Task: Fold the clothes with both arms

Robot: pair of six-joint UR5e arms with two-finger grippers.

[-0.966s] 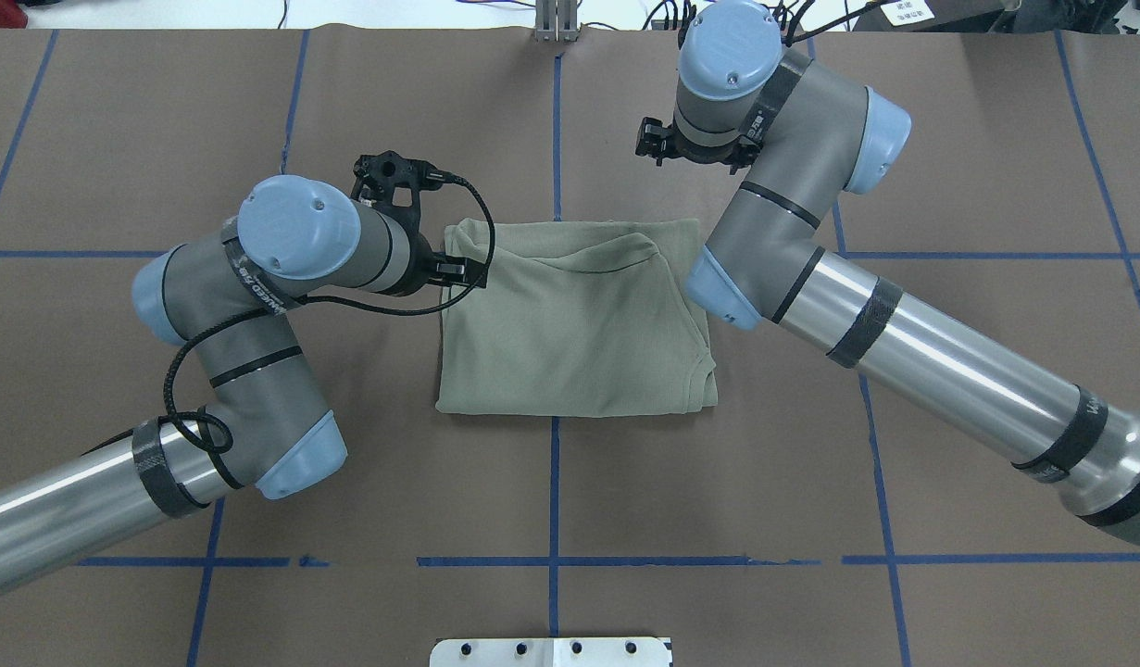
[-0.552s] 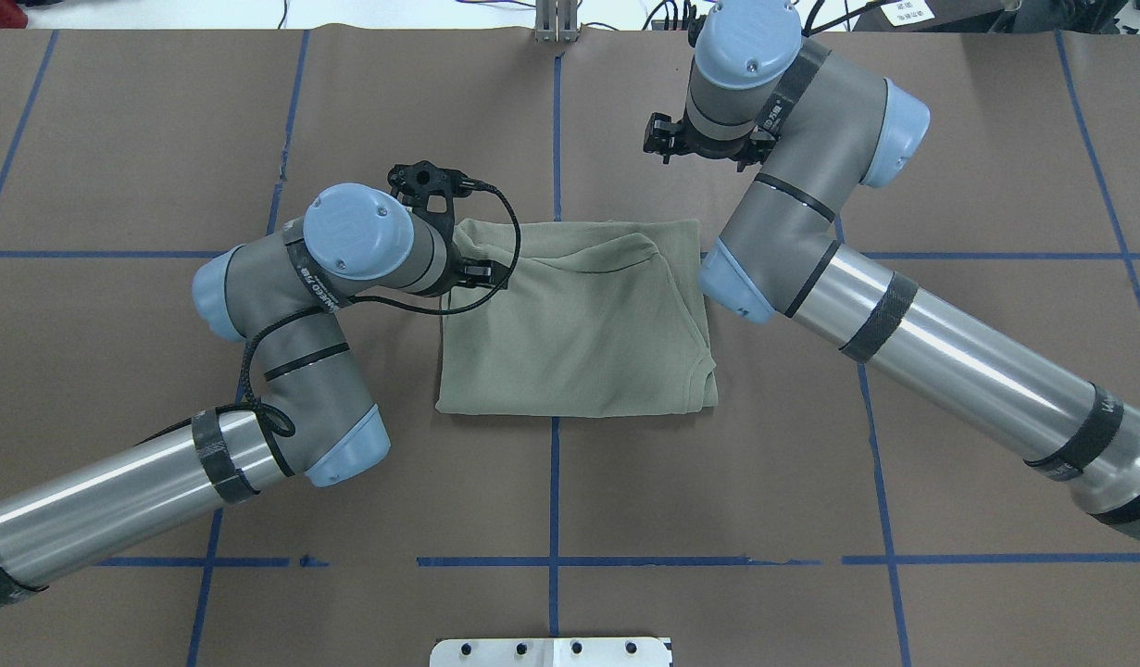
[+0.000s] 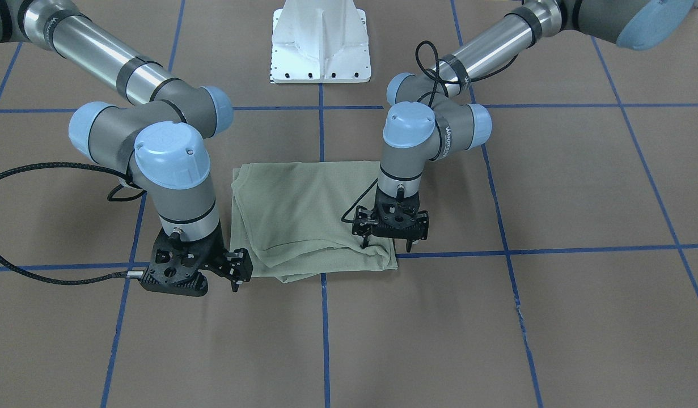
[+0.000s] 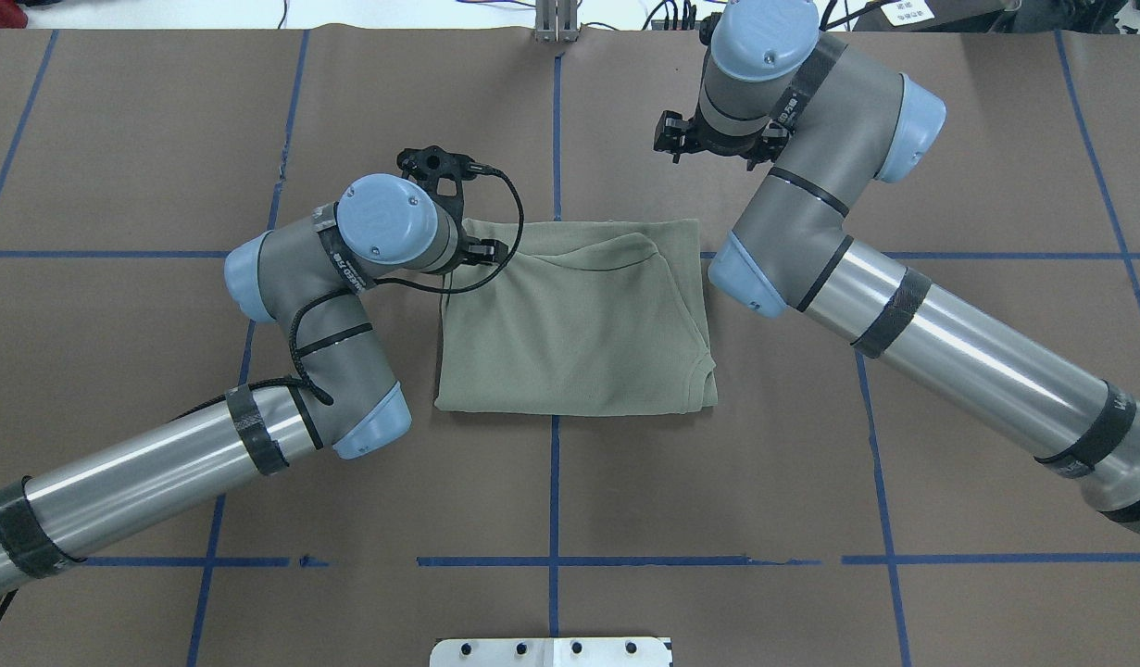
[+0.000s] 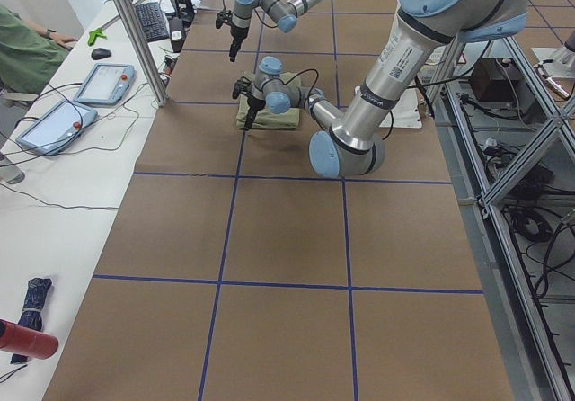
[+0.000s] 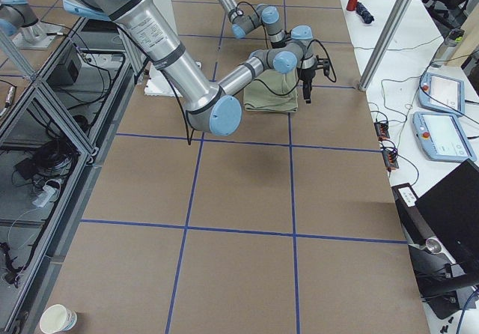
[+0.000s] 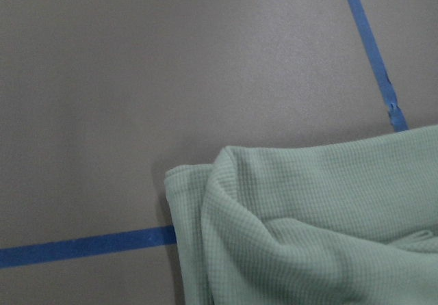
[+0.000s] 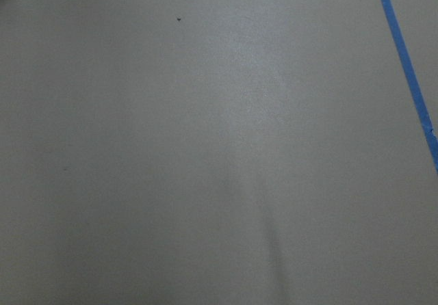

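Shirt [image 4: 579,324] folded at desk [image 4: 570,500] centre, long axis left-right. L hand [image 3: 385,245] released, straddling shirt corner twd far edge, so nearer. R hand [image 3: 238,272] off cloth, beyond other far corner; open.

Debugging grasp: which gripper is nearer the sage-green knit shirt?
Left. Left gripper is over the far left corner of the sage-green knit shirt; right gripper is beside the far right corner, off it.
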